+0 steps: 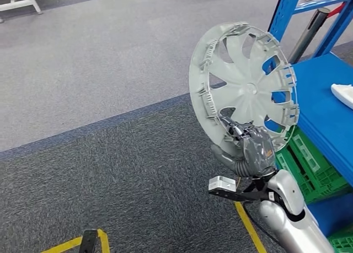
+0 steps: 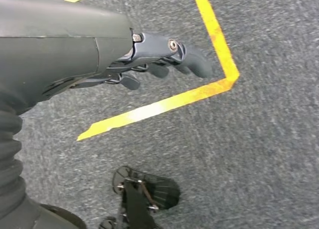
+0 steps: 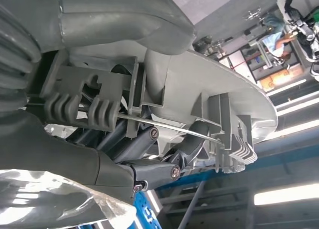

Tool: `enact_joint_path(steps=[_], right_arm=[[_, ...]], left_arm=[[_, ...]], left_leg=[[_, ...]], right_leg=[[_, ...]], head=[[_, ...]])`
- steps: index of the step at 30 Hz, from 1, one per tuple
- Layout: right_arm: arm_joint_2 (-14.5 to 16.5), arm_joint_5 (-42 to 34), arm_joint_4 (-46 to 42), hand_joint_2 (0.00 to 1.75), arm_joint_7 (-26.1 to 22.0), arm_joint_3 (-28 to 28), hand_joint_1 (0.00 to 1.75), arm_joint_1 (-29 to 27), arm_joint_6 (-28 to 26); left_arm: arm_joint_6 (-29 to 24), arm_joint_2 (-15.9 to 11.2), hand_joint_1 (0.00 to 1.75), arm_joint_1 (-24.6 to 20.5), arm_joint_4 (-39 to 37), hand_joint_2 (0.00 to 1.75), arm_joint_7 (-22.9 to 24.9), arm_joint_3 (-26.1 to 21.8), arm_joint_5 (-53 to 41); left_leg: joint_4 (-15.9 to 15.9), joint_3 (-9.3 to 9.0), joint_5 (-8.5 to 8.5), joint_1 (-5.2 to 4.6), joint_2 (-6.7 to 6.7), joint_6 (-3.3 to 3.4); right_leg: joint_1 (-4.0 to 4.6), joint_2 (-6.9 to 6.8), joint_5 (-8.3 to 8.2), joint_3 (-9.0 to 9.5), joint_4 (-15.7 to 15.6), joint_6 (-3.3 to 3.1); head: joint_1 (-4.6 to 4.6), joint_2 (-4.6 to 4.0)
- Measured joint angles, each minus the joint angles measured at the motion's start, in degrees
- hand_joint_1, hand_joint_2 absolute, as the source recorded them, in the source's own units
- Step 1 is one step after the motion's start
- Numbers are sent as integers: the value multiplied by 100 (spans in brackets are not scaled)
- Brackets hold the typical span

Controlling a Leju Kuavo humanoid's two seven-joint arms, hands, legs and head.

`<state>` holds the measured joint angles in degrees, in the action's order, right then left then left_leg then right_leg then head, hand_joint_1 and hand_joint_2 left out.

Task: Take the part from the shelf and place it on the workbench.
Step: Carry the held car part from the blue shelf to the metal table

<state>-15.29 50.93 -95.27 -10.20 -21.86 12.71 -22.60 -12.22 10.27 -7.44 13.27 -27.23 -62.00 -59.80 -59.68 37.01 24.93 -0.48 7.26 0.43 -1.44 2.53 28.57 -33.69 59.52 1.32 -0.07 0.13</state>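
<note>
Right robot hand [image 1: 253, 148] grips wheel cover [image 1: 243, 87] by its lower rim, held upright in the air, just beside blue shelf [image 1: 322, 107] edge. Open grey carpet [image 1: 104, 98] to its left. Left robot hand [image 2: 165, 59] hangs empty, fingers loosely extended above yellow floor tape [image 2: 158, 107].
</note>
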Motion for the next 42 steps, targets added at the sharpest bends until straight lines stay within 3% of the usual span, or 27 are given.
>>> enact_joint_path(steps=[2,4,6,7,8,10,12,14,15,17,19,21,22,23,25,27,28,29,30,31,32,34,36,37,38,40,42], right_arm=[[-5,-37,-11,175,-7,30,175,-11,7],[-23,-52,-25,175,-22,50,175,-30,18],[-39,-53,-28,175,-32,56,175,-53,31],[-42,-53,-28,175,-34,60,175,-62,36],[-42,-55,-29,175,-36,64,175,-69,40],[-44,-56,-30,175,-40,79,175,-73,46],[-52,-56,-31,175,-46,98,175,-78,50],[-60,-55,-32,175,-60,113,175,-79,55],[-62,-53,-35,175,-66,118,175,-78,59],[-77,-55,-44,175,-77,127,175,-76,65],[-97,-54,-46,175,-84,131,175,-90,72],[-108,-51,-44,175,-87,131,175,-107,83],[-110,-51,-44,175,-87,131,175,-109,88],[-113,-50,-44,175,-87,131,175,-108,93],[-124,-43,-43,175,-88,130,175,-102,100],[-136,-33,-50,175,-92,128,175,-96,104],[-138,-30,-52,175,-93,127,175,-94,106],[-139,-27,-56,175,-93,126,175,-91,107],[-141,-23,-56,175,-90,126,175,-89,108],[-142,-19,-57,175,-87,126,175,-87,109],[-143,-14,-58,175,-85,128,175,-87,109],[-145,-5,-59,175,-81,130,175,-93,109],[-145,-2,-59,175,-81,127,175,-96,109],[-145,0,-59,175,-81,126,175,-97,109],[-145,9,-59,175,-80,125,175,-96,107],[-145,69,-59,175,-67,125,175,-93,93],[-145,147,-58,175,-45,125,175,-87,64]], left_arm=[[-10,-3,0,5,0,175,0,5,4],[-10,2,0,-10,0,175,-2,20,3],[-3,2,0,-11,-1,175,-4,33,0],[0,3,0,-8,-1,175,-6,36,0],[3,3,0,-5,-1,175,-8,38,0],[4,3,0,-12,0,175,-13,40,0],[4,2,0,-33,0,175,-19,43,0],[4,-5,0,-36,0,175,-22,44,0],[4,-8,0,-26,0,175,-24,44,0],[4,-11,0,-28,0,175,-25,45,0],[4,-7,0,-46,0,175,-26,45,-1],[8,-2,0,-47,0,175,-26,46,-3],[9,-1,0,-43,0,175,-26,46,-5],[9,-1,0,-40,0,175,-26,47,-9],[10,-1,0,-43,0,175,-26,48,-15],[10,-3,0,-49,0,175,-26,50,-17],[9,-4,0,-42,0,175,-26,50,-17],[8,-5,0,-29,0,175,-26,50,-17],[7,-7,0,-12,0,175,-26,50,-17],[4,-8,0,2,0,175,-26,50,-17],[2,-8,0,4,0,175,-26,51,-17],[-2,-7,0,-11,0,175,-26,54,-19],[-2,-7,0,-19,0,175,-26,58,-21],[-2,-6,0,-16,0,175,-26,61,-22],[7,-5,0,-11,0,175,-28,62,-23],[67,-7,0,-5,0,175,-41,72,-28],[159,-15,0,-6,0,175,-60,83,-33]], left_leg=[[-357,151,225,-8,-291,-57],[-1078,466,577,12,-580,-109],[-1540,667,709,45,-645,-132],[-1486,633,627,54,-657,-134],[-1220,496,456,56,-692,-125],[-456,111,132,10,-938,-83],[-34,-85,48,-60,-1137,-25],[26,-88,63,-87,-1053,33],[61,-104,50,-77,-976,65],[117,-142,23,-38,-837,137],[126,-150,22,-20,-692,186],[121,-154,30,-21,-520,201],[116,-158,32,-20,-432,200],[106,-164,37,-15,-344,193],[66,-160,64,0,-179,152],[2,-106,80,20,-41,93],[-8,-74,72,30,20,65],[-17,-51,63,42,84,38],[-22,-40,72,46,84,12],[-81,-15,116,37,-16,-14],[-242,52,212,28,-178,-42],[-858,330,507,26,-535,-91],[-1457,619,698,47,-637,-116],[-1524,657,659,54,-647,-119],[-1373,592,517,57,-650,-115],[-687,265,131,49,-681,-80],[-161,23,-21,15,-724,-31]], right_leg=[[-4,-140,-4,33,-29,-66],[24,-295,15,51,-32,-112],[38,-454,36,65,-31,-127],[40,-529,48,77,-31,-127],[41,-601,64,97,-31,-122],[57,-735,107,142,-27,-87],[83,-864,141,170,-31,-36],[91,-1004,165,205,-59,16],[81,-973,201,212,-49,45],[56,-667,383,91,220,81],[39,-332,691,-287,927,87],[38,-264,808,-638,1483,99],[36,-257,700,-685,1473,102],[30,-235,494,-621,1244,103],[-3,-32,98,-331,513,107],[-29,194,-5,-113,74,104],[-25,232,28,-80,51,96],[-20,186,26,-53,28,79],[-17,119,23,-41,24,57],[-18,54,23,-17,8,28],[-18,-24,24,10,-11,-5],[4,-184,48,58,-27,-61],[21,-343,83,95,-26,-87],[25,-403,102,116,-26,-88],[26,-456,122,142,-26,-85],[29,-533,166,193,-28,-66],[44,-581,193,197,-27,-24]], head=[[-39,0],[-74,0],[-74,0],[-74,0],[-74,0],[-76,0],[-72,0],[-69,0],[-64,0],[-46,0],[-24,0],[-18,0],[-19,0],[-19,0],[-20,0],[-21,0],[-23,0],[-26,0],[-31,0],[-44,0],[-57,0],[-81,0],[-83,0],[-81,0],[-82,0],[-80,0],[-79,0]])
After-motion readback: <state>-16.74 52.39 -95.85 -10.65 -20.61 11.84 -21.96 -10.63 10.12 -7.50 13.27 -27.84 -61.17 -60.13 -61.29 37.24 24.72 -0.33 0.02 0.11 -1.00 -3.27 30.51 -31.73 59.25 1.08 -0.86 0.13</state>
